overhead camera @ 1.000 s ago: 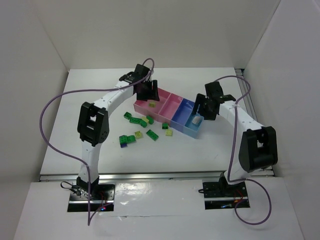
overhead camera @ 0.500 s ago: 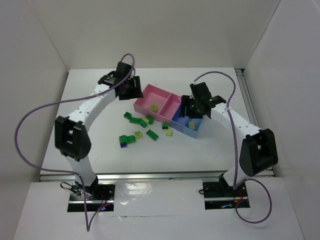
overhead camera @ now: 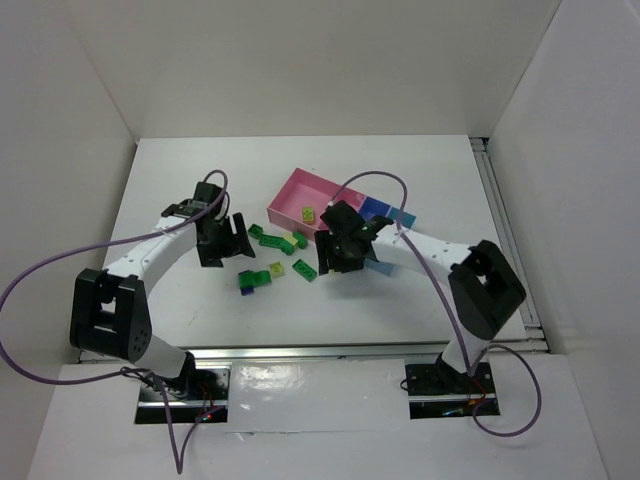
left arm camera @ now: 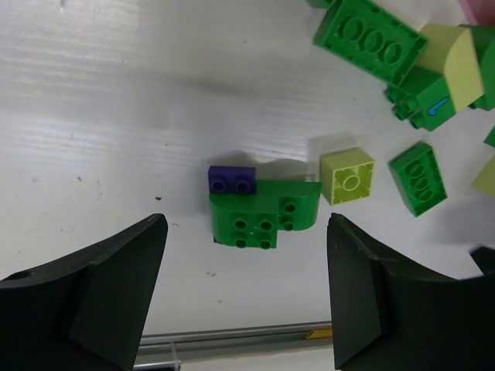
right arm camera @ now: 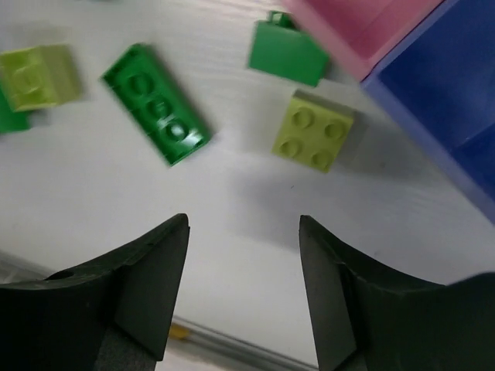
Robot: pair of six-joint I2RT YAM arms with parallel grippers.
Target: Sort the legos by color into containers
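legos [overhead camera: 272, 262] lie loose on the white table [overhead camera: 180, 180], just in front of the containers [overhead camera: 300, 195], and both arms reach low over them. the left gripper [left arm camera: 244, 232] hangs with its jaws spread wide and empty, straddling a curved green brick [left arm camera: 263, 215] that has a small blue brick [left arm camera: 232, 179] touching its far edge. that line-up looks like the setup for a pick, though the two pieces sit so close that closing on one may drag the other.

the right gripper [right arm camera: 244, 232] is also parted, with nothing between its fingers. it hovers near a lime brick [right arm camera: 313, 130] that rests just beside the corner where the pink bin [right arm camera: 363, 27] meets the blue bin [right arm camera: 445, 85], probably its target. one lime piece [overhead camera: 309, 213] sits inside the pink bin, so most of the sorting looks undone.

the table is matt white with a faint grain and a few dark specks, and a metal rail [overhead camera: 300, 350] runs along its near edge. plain white walls [overhead camera: 330, 60] close in three sides, and purple cables [overhead camera: 40, 270] loop off the arms.
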